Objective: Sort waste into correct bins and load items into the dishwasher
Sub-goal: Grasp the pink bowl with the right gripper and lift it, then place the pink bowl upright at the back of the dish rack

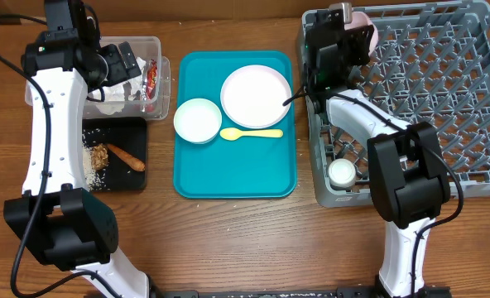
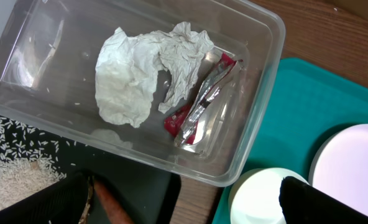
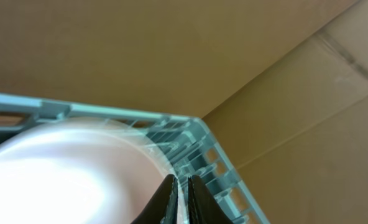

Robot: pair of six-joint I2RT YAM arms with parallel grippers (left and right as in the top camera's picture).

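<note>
right fingers (image 3: pixel 166 208): narrow, pinched on the pink bowl (image 3: pixel 78 180) at its rim.
left fingers (image 2: pixel 324 199): wide, empty, above the clear tub (image 2: pixel 258 93).
rack (image 1: pixel 444 83): bowl was at its far left corner.
plate (image 1: pixel 256 95): lay on the teal tray (image 1: pixel 228 178), left of the rack, nearer the right arm.
spoon (image 1: pixel 252 132): long axis ran left-right.
hidden: bowl's seating on pegs could not be told.

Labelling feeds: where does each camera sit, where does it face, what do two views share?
Overhead: above the table, facing straight down on tray, tub, rack; left arm, right arm show.
Left wrist: above the tub, looking down at paper, wrapper; open left gripper's tips show.
Right wrist: at rack corner, facing cardboard beyond; right gripper pinches pink bowl.
Shared: first two show tub, plate.
</note>
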